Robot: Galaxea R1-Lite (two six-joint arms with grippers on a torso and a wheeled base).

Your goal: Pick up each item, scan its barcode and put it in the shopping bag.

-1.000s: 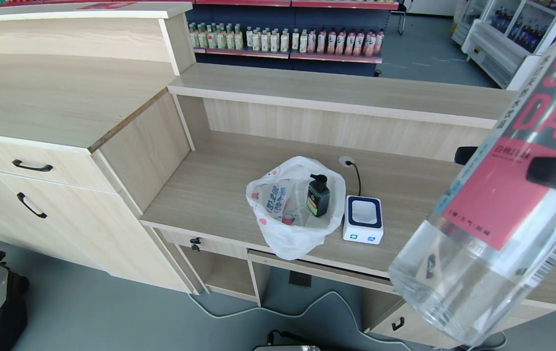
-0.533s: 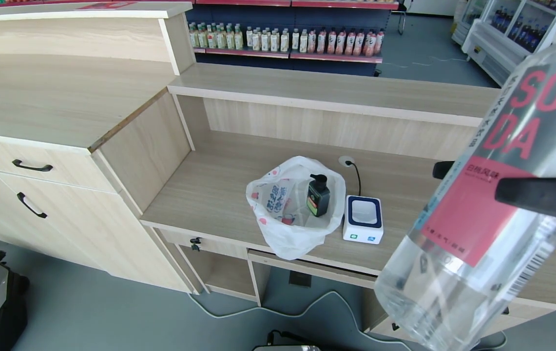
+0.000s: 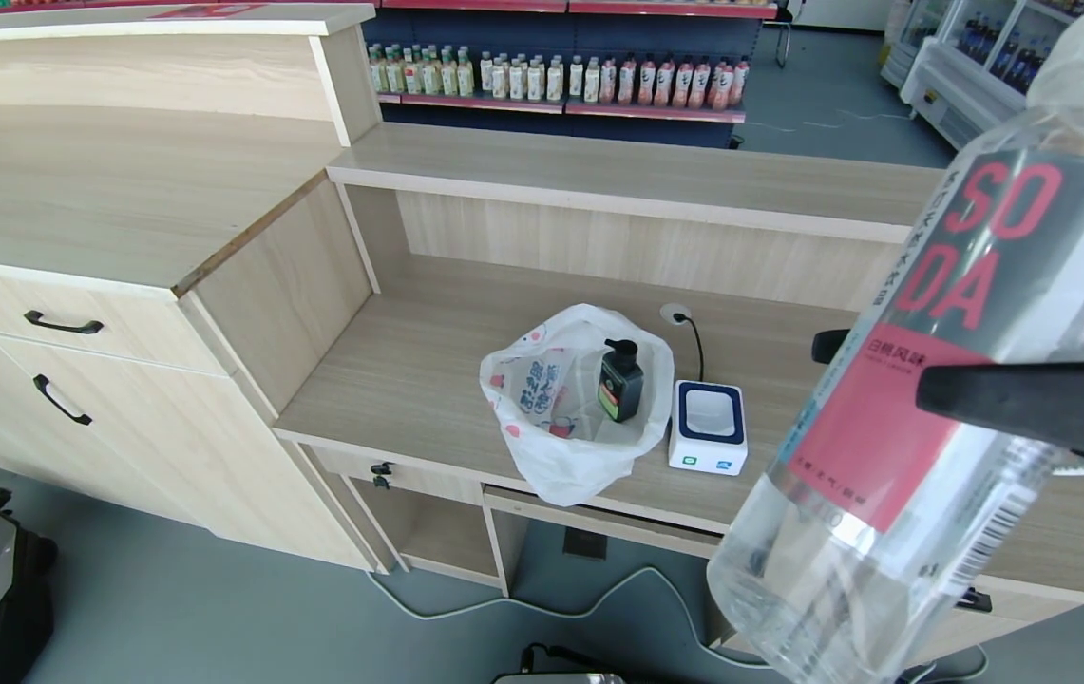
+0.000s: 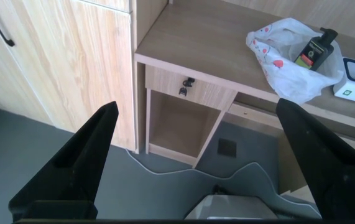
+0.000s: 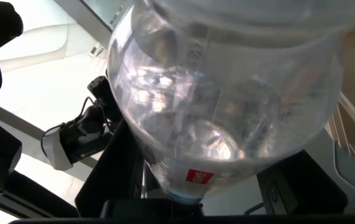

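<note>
The right gripper point(image 3: 874, 372) pinched the tilted soda bottle point(image 3: 979, 266) aloft, right of the scanner point(image 3: 709, 427) and shopping bag point(image 3: 561, 446), while the left gripper point(image 4: 196, 107) hung with jaws spread.

The soda bottle point(image 3: 969, 266) is clear, glossy plastic with a smooth printed label. The scanner point(image 3: 708, 456) has a shiny white plastic shell. Just beside it, the shopping bag point(image 3: 542, 446) is thin, crinkled, translucent plastic and the pump bottle point(image 3: 619, 385) inside is dark, glossy plastic. Under the scanner, the counter point(image 3: 408, 370) is matt, pale wood-grain.
</note>
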